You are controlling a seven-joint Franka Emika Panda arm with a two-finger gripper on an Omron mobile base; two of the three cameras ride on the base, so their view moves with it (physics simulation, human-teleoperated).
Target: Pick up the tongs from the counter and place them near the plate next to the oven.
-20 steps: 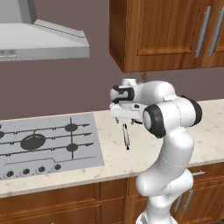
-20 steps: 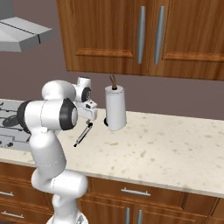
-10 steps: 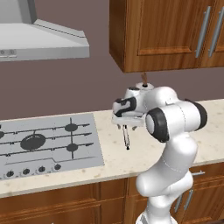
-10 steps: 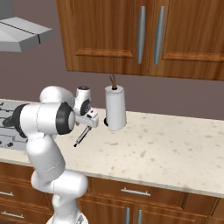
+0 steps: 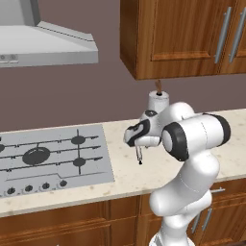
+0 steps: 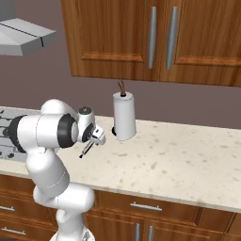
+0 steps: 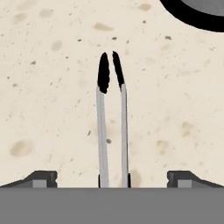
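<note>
Hovering gripper (image 7: 112, 177), jaws spread wide and empty, straddles the tongs (image 7: 111, 122) lying flat on the counter (image 7: 48, 100), right of the cooktop (image 5: 50, 153). Risk: thin arms may slip sideways if closing off-centre.

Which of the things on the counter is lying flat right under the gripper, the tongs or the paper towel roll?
The tongs: slim silvery arms with dark tips, flat on the counter between the fingertips of the open gripper. The paper towel roll stands upright farther back, by the wall.
</note>
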